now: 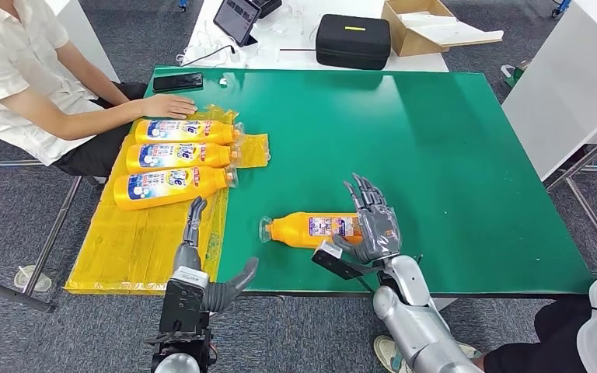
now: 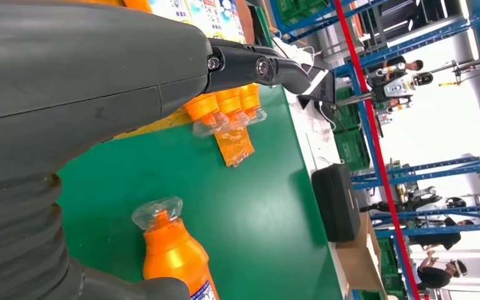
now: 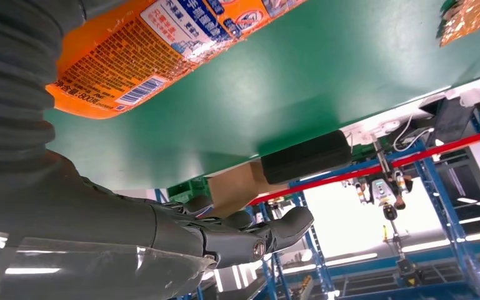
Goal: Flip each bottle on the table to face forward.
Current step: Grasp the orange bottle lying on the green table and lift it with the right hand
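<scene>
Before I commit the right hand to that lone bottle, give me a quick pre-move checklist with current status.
1. Right hand open, fingers spread at the lone bottle: ok.
2. Firm grip on it: not ok, nothing closed around it yet.
3. Lone bottle lies flat on the green table, apart from the three bottles on the yellow sheet: ok.
4. Left hand holds nothing, beside the sheet: ok.
5. Person's hand rests near the top bottle: not ok, keep away.
6. Lone bottle's front label facing up: cannot tell.

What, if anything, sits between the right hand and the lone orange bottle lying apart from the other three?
Nothing visible. The right hand is open right at the base end of the lone bottle, with only bare green table around them. The three other bottles lie off to the side on yellow plastic.
</scene>
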Controlling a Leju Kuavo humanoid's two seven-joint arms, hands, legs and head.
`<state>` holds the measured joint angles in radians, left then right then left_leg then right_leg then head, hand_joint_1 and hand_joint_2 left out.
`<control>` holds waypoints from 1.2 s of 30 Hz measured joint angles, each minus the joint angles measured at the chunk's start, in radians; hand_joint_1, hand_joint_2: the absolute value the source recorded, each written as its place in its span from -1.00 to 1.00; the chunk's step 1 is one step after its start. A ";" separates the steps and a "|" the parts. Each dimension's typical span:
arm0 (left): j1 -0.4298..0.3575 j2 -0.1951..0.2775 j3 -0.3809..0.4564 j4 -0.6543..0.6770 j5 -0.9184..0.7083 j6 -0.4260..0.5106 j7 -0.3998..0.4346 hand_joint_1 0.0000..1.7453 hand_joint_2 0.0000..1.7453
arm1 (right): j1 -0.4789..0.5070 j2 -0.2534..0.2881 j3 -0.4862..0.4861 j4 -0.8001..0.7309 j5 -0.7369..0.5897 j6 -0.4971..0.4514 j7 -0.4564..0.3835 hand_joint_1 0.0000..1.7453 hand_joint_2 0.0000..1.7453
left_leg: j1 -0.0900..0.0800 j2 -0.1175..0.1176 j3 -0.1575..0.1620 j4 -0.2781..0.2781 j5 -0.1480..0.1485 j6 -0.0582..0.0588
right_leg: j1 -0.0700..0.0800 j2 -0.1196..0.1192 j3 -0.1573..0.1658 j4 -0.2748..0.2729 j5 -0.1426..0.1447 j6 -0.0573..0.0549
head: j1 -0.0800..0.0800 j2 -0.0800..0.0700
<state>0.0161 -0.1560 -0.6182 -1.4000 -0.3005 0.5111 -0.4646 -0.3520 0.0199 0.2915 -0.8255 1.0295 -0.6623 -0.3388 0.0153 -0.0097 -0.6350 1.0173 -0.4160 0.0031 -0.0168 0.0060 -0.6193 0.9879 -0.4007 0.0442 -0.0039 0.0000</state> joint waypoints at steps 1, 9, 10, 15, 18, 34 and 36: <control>0.000 0.000 0.000 0.000 -0.003 0.002 -0.001 -1.00 1.00 | 0.000 -0.001 0.003 0.002 -0.001 0.000 0.000 -1.00 1.00 | 0.000 0.000 0.000 0.000 0.000 0.000 | 0.000 0.000 0.000 0.000 0.000 0.000 | 0.000 0.000; 0.000 0.000 -0.008 -0.001 -0.013 0.014 -0.015 -1.00 1.00 | -0.001 -0.017 0.020 0.023 -0.027 0.062 0.009 -1.00 1.00 | 0.000 0.000 0.000 0.000 0.000 0.000 | 0.000 0.000 0.000 0.000 0.000 0.000 | 0.000 0.000; 0.000 0.000 -0.010 -0.002 -0.013 0.014 -0.016 -1.00 1.00 | -0.001 -0.020 0.023 0.028 -0.029 0.082 0.015 -1.00 1.00 | 0.000 0.000 -0.001 0.000 0.000 0.000 | 0.000 0.000 0.000 0.000 0.000 0.000 | 0.000 0.000; -0.002 0.000 -0.019 -0.007 -0.028 0.022 -0.016 -1.00 1.00 | -0.006 -0.032 0.033 0.076 -0.069 0.152 0.001 -1.00 1.00 | 0.000 0.000 -0.001 0.000 0.000 0.000 | 0.000 0.000 0.000 0.000 0.000 0.000 | 0.000 0.000; -0.003 0.000 -0.020 -0.007 -0.030 0.022 -0.016 -1.00 1.00 | -0.013 -0.035 0.034 0.095 -0.079 0.157 -0.009 -1.00 1.00 | 0.000 0.000 -0.001 0.000 0.000 0.000 | 0.000 0.000 0.000 0.000 0.000 0.000 | 0.000 0.000; -0.008 0.000 -0.023 -0.008 -0.032 0.018 -0.015 -1.00 1.00 | -0.043 -0.042 0.054 0.140 -0.045 0.147 0.026 -1.00 1.00 | 0.000 0.000 0.000 0.000 0.000 0.000 | 0.000 0.000 0.000 0.000 0.000 0.000 | 0.000 0.000; -0.008 0.000 -0.023 -0.008 -0.024 0.008 -0.013 -1.00 1.00 | -0.051 -0.046 0.061 0.147 -0.010 0.138 0.063 -1.00 1.00 | 0.000 0.000 0.000 0.000 0.000 0.000 | 0.000 0.000 0.000 0.000 0.000 0.000 | -0.001 0.000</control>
<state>0.0081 -0.1556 -0.6415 -1.4076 -0.3249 0.5186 -0.4777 -0.4032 -0.0256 0.3529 -0.6786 1.0197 -0.5247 -0.2759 0.0153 -0.0097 -0.6348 1.0173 -0.4161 0.0031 -0.0168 0.0060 -0.6192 0.9879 -0.4008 0.0442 -0.0045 0.0000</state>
